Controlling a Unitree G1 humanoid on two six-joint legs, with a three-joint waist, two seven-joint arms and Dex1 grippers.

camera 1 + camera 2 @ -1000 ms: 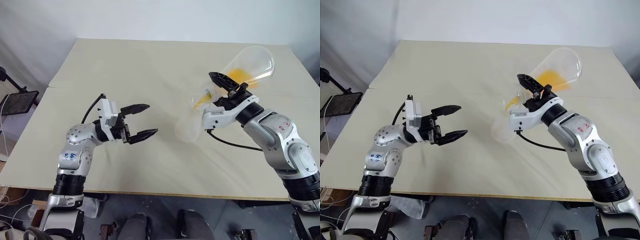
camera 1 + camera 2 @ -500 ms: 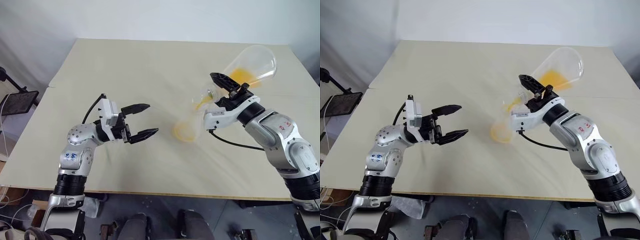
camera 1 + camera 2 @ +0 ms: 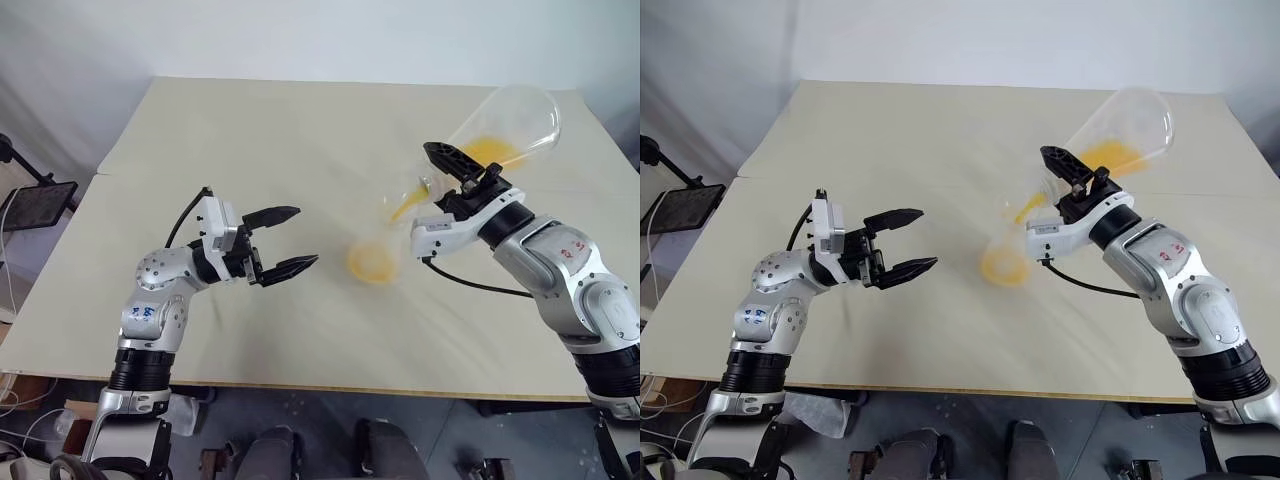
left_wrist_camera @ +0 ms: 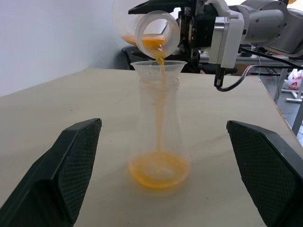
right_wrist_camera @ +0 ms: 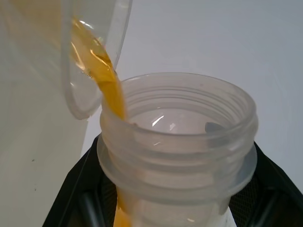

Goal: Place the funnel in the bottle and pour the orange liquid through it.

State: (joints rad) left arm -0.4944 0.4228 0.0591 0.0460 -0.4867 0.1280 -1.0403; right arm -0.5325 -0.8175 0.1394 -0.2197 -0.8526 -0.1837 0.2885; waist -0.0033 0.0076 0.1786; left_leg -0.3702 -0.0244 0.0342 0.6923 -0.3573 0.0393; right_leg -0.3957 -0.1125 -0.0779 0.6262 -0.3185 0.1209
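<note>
The bottle (image 4: 159, 137) is a clear cone-shaped flask with a wide flat base and a narrower neck, standing upright on the table (image 3: 300, 130), a little toward 4 o'clock from the table's middle. The funnel (image 4: 158, 67) sits in its mouth (it is clear and hard to see), its flared rim wider than the neck. The orange liquid (image 4: 160, 104) falls as a thin stream through the funnel and gathers in a shallow bright pool on the bottle's bottom. The funnel's stem seems to reach into the neck, but I cannot tell how deep.
</note>
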